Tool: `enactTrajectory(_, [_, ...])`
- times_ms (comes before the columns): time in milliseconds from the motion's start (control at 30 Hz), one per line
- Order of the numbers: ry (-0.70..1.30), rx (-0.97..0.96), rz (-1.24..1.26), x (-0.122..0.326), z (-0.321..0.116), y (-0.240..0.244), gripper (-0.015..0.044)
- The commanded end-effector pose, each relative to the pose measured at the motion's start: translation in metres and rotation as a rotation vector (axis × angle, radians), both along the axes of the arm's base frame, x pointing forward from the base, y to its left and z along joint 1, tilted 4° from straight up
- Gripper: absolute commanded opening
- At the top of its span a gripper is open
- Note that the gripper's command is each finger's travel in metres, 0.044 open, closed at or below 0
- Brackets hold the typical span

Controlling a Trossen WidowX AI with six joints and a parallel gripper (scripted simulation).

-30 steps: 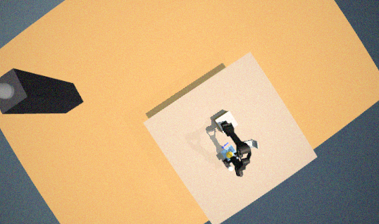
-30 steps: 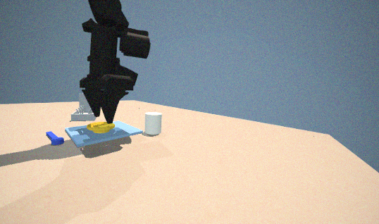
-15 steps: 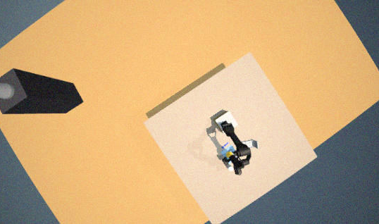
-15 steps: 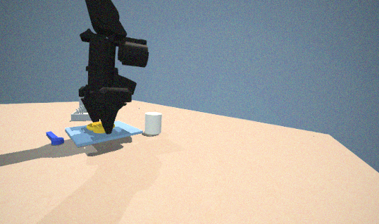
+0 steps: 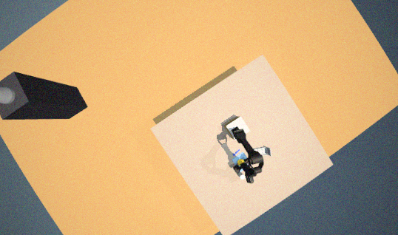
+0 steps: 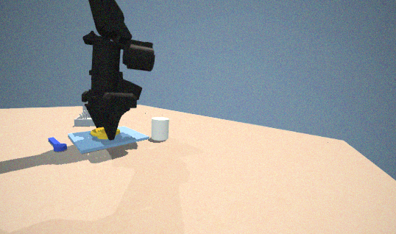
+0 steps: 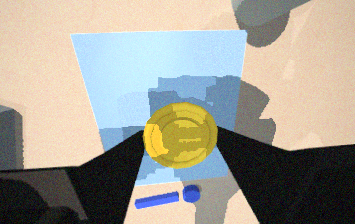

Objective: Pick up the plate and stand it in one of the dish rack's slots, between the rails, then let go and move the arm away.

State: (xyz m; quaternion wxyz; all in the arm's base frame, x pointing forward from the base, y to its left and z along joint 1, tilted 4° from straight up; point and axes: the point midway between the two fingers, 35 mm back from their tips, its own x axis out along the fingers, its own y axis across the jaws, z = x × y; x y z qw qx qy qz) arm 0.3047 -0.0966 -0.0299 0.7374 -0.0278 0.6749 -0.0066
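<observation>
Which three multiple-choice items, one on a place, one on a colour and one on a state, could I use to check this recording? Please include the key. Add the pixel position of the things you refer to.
1. Where is the plate (image 5: 240, 162) (image 6: 97, 133) (image 7: 180, 135)?
A) In a slot of the dish rack
B) Over the blue board (image 5: 239, 157) (image 6: 132, 136) (image 7: 128, 65)
C) On top of the cylinder

2. What colour is the cylinder (image 5: 242, 176) (image 6: 160, 129) (image 7: 265, 12)?
A) White
B) Red
C) Green

3. How is the plate oriented?
A) Standing on its edge
B) Upside down against a wall
C) Lying roughly flat

Key:
1: B, the wrist view shows the plate against the board, and the exterior view shows it at the board's top face.
2: A, its side looks white in the exterior view.
3: C, the exterior view shows it low and wide, and the wrist view shows its round face.
</observation>
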Motion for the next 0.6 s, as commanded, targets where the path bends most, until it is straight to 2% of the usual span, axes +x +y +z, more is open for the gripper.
enactTrajectory(0, [-0.001,0.002,0.001,0.000,0.000,0.000,0.0300])
enactTrajectory(67, [-0.001,0.002,0.001,0.000,0.000,0.000,0.0287])
enactTrajectory(233, [-0.001,0.003,0.004,0.002,0.008,0.000,0.0155])
enactTrajectory(433, [0.000,0.006,0.018,0.006,0.044,0.000,0.0000])
enactTrajectory(567, [0.010,-0.010,0.042,0.004,0.066,-0.001,0.0000])
